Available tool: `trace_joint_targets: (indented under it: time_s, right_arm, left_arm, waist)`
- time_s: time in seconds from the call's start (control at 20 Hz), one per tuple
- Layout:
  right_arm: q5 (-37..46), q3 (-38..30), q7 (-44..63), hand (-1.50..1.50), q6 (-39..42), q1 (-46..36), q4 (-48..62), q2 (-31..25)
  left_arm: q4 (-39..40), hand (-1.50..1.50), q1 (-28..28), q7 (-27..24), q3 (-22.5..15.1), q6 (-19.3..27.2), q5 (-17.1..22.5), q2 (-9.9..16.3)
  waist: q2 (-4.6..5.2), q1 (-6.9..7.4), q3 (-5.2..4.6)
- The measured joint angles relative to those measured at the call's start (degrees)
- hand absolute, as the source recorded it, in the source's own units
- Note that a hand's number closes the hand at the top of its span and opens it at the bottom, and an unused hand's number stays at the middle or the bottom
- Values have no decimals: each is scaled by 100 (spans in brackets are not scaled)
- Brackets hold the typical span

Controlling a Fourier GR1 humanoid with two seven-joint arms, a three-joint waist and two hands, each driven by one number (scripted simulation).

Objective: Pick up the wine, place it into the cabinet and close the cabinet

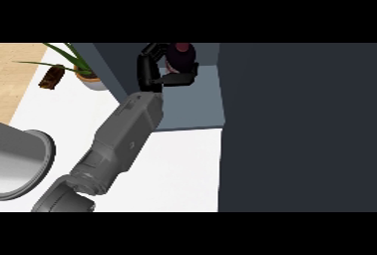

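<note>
1. The wine bottle (pixel 181 56) is at twelve o'clock inside the cabinet (pixel 193 107), tilted in the left hand.
2. The left hand (pixel 158 69) has its fingers curled round the bottle's body.
3. Glass likely handles heavy, stiff, slippery and fragile; mid-body suits gripping.
4. The right hand is unseen.

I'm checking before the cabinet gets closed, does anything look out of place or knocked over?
Nothing stands out. The left hand is curled round the wine bottle, holding it inside the open cabinet. The potted plant stands upright on the counter, beside a small brown object. No spill shows.
</note>
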Motion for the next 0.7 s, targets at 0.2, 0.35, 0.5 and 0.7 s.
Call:
trace_joint_targets:
  time_s: [0.2, 0.35, 0.5, 0.7]
  right_arm:
    - [10, 63, -30, -150, -16, 10, 0, 15]
    - [21, 70, -50, -150, -14, -55, 22, -5]
    - [33, 100, -44, -150, -52, -120, 39, 2]
    - [41, 82, -79, -150, -39, -69, 36, -24]
  left_arm:
    - [179, 150, -75, -85, 39, -27, -25, 3]
    - [359, -150, -149, -63, 71, 59, -30, 10]
    - [516, -150, -152, -125, 84, 176, -67, 3]
    - [658, -150, -188, -84, 74, 250, -156, 3]
  waist:
    - [7, -9, -2]
    - [28, -24, -6]
    - [42, -37, -6]
    - [43, -33, -5]
